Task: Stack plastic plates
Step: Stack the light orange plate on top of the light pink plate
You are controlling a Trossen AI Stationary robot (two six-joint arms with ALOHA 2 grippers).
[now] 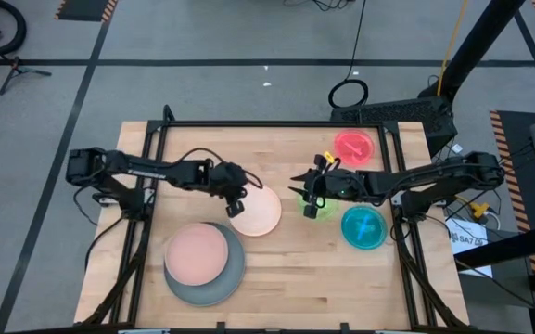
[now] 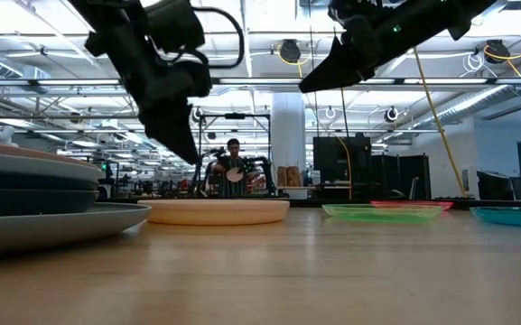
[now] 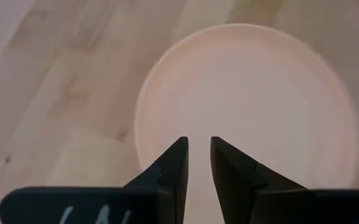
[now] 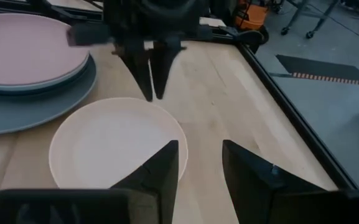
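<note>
Approach to the round cream plastic plate [image 1: 256,212] lying flat mid-surface: left end effector [image 1: 236,206] hangs above its left rim, fingers narrowly parted, empty; it should lower to straddle the rim before closing. Right end effector [image 1: 310,197], open wider and empty, hovers over the green plate [image 1: 321,206], just right. Salmon-topped stack [image 1: 197,253] waits near-left, unobstructed.

Matt cream plate [image 3: 247,106] on smooth, pale wood-grain table [image 3: 61,106].

Cream plate [image 2: 215,210] beneath left end effector [image 2: 186,144]
</note>
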